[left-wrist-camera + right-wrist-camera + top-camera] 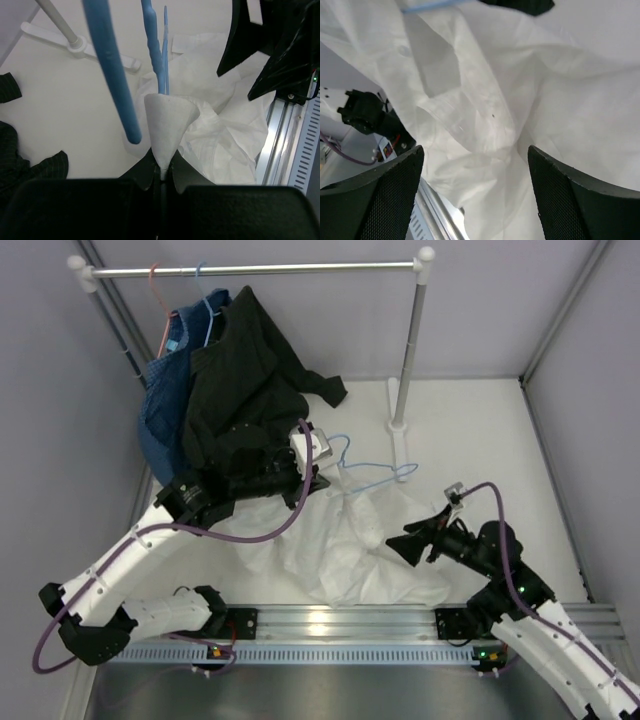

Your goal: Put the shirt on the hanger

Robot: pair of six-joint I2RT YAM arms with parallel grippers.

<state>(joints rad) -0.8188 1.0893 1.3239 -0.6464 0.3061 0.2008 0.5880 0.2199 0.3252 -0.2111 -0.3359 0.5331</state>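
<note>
The white shirt [340,540] lies crumpled on the table between the arms. My left gripper [308,458] is shut on a cone-shaped fold of the shirt [167,125] and holds it raised; the jaws [162,172] pinch its tip. The light-blue hanger [372,468] sticks out right of that gripper, over the shirt's far edge. In the left wrist view its wires [111,65] rise just beyond the pinched fold. My right gripper [397,545] is open at the shirt's right side. In the right wrist view [475,152] its fingers [385,195] straddle wrinkled shirt fabric [485,95] without touching it.
A clothes rack [250,270] stands at the back, its post [410,350] and foot at centre right. A black garment [245,380], a blue denim garment [163,405] and a pink hanger [157,300] hang at its left. An aluminium rail [340,620] runs along the near edge.
</note>
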